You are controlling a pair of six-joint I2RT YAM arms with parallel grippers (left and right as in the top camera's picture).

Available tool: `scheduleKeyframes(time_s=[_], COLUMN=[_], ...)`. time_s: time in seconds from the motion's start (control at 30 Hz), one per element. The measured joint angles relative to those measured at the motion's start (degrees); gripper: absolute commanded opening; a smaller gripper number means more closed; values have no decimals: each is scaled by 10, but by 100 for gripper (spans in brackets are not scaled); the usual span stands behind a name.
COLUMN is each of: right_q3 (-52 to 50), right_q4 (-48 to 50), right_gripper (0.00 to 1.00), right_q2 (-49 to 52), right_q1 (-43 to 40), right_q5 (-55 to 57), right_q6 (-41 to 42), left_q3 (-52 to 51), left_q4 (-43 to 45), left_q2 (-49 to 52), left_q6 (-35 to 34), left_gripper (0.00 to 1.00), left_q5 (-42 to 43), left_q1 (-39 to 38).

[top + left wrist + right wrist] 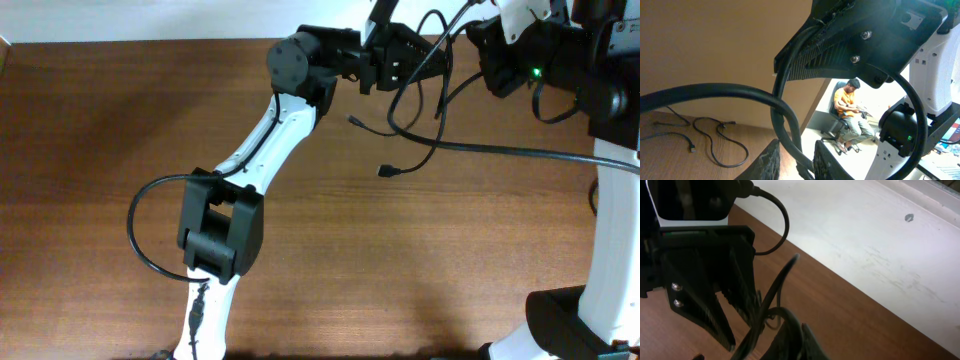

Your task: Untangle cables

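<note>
Fingers [771, 160] of the left gripper [798, 145] stand a little apart with one strand of the cables [774, 105] running between them. Whether they pinch that strand or only bracket it cannot be told. Just opposite, nearly touching it, the right gripper [792, 330] is clenched on another strand, which curls up out of its closed fingers in the right wrist view. Both grippers sit at the far edge of the wooden surface [100, 120], right of centre in the overhead view, and the black cords hang between them in loose, overlapping loops. Below the grippers the loops spread onto the surface. Two small plug ends [385, 172] lie apart from each other on the wood. One long strand [520, 152] trails away toward the right edge. Beyond the surface, in the left wrist view, a person in an orange shirt [850, 107] sits in a chair.
</note>
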Motion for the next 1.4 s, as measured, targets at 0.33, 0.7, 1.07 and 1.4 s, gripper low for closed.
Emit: scheduleKeyframes(time_s=[0.33, 0.7, 1.07, 1.4], right_q3=[0, 0, 0, 0], right_q4=[0, 0, 0, 0], right_gripper=[4, 4, 4, 4], right_q2=[0, 0, 0, 0], right_q1=[0, 0, 0, 0], right_q5=[-2, -2, -2, -2], right_q6=[2, 2, 2, 2], left_q3=[0, 0, 0, 0], left_q4=[0, 0, 0, 0], left_q2=[0, 0, 0, 0], left_q6=[0, 0, 0, 0], left_gripper=[18, 20, 16, 18], left_q5=[0, 0, 0, 0], left_q1=[-6, -6, -4, -4])
